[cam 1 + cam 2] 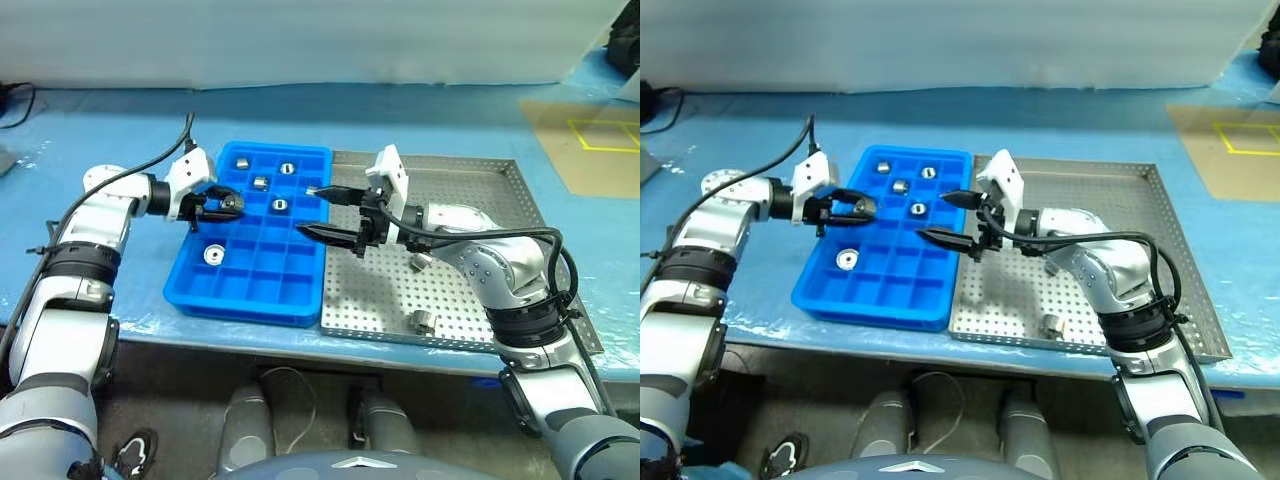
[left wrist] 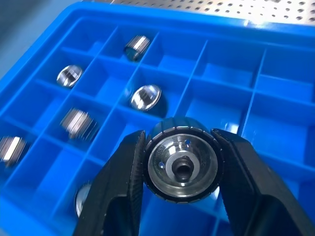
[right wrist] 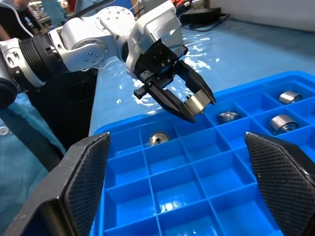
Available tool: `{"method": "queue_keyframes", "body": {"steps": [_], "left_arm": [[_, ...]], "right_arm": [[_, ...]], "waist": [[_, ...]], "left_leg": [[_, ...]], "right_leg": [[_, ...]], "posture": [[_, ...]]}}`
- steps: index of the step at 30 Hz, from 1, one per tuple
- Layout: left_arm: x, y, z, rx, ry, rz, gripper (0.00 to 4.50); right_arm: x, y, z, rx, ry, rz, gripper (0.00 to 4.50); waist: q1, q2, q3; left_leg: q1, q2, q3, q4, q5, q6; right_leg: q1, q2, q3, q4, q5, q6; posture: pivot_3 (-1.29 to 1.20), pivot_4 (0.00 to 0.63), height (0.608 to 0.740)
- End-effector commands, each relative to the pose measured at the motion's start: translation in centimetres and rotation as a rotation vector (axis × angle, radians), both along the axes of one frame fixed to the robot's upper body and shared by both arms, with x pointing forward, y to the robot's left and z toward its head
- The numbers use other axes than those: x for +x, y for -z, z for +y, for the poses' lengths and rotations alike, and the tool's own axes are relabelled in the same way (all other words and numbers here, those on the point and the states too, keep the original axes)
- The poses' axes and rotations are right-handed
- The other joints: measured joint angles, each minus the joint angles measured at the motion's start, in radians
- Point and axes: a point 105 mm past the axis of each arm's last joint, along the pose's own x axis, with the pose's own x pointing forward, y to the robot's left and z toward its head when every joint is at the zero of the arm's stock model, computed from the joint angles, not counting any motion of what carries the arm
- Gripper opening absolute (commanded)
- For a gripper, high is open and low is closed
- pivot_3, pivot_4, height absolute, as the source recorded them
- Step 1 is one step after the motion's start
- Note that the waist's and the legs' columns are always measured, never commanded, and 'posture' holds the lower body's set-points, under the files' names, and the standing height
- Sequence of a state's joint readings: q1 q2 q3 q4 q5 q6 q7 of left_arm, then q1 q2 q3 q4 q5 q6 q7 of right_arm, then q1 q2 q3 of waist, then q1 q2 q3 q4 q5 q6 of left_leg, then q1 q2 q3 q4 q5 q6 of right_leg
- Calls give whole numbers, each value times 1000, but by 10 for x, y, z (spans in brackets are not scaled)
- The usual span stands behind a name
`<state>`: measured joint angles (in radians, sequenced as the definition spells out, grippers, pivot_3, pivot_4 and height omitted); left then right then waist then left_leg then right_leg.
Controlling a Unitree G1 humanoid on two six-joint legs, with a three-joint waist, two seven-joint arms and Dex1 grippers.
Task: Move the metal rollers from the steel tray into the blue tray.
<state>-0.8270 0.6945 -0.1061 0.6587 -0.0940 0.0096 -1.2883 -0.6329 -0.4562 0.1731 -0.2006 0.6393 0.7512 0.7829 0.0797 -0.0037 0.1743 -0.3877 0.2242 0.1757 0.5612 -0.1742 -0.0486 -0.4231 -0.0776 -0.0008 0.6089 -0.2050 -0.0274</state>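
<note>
While my left gripper (image 2: 179, 169) is clamping one roller (image 2: 183, 164) over the blue tray (image 1: 300, 305), its hollow end is facing my left wrist camera | seven metal rollers (image 1: 280, 205) are lying in compartments, two more (image 1: 424, 322) on the steel tray (image 1: 470, 175) | my right gripper (image 1: 322, 210) is hanging wide, holding nothing

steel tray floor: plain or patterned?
Patterned: the steel tray floor is silver-grey with a grid of small holes, clearest in the left eye view.
</note>
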Motion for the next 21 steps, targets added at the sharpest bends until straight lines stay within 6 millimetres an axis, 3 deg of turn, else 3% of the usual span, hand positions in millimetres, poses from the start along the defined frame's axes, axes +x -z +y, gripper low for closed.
{"method": "queue_keyframes", "body": {"steps": [1, 8, 14, 17, 20, 21], "left_arm": [[-1, -3, -5, -45, -22, -31, 1747], [3, 27, -24, -52, -32, -31, 1747], [8, 43, -16, -43, -77, 17, 1747], [17, 34, -16, -113, -125, 11, 2783], [15, 29, -30, -175, -88, 48, 3745], [8, 30, -43, -196, -26, 74, 3745]], "right_arm": [[-1, -8, -1, 6, -23, -39, 4500], [-3, -4, -8, -12, -2, -22, 4500], [-4, -2, -15, -16, 29, -10, 4500], [-4, -1, -18, -19, 47, -10, 4500], [-3, 1, -21, -22, 72, -11, 4500], [-4, 1, -22, -13, 86, -10, 4500]], "waist": [[5, 0, 0], [14, -1, 0], [7, -1, 0], [2, -1, 0], [-3, -1, 0], [-4, -1, 0]], "left_leg": [[0, 0, 0, 0, 0, -1], [2, 1, -2, 0, 4, -7], [2, 1, -2, -1, 4, -7], [2, 1, -2, -1, 4, -7], [2, 0, -2, -1, 4, -7], [2, 0, -2, -1, 4, -7]], "right_leg": [[0, 0, 0, 1, 0, 0], [-1, 1, 0, 6, 0, 1], [-2, 3, 1, 6, 0, 1], [-2, 3, 1, 6, 0, 1], [-2, 2, 2, 6, 0, 1], [-2, 2, 2, 6, 0, 1]], "posture": [[-59, 150, 740], [-88, 150, 740], [-118, 150, 740], [-134, 150, 740], [-157, 150, 740], [-170, 150, 740]]}}
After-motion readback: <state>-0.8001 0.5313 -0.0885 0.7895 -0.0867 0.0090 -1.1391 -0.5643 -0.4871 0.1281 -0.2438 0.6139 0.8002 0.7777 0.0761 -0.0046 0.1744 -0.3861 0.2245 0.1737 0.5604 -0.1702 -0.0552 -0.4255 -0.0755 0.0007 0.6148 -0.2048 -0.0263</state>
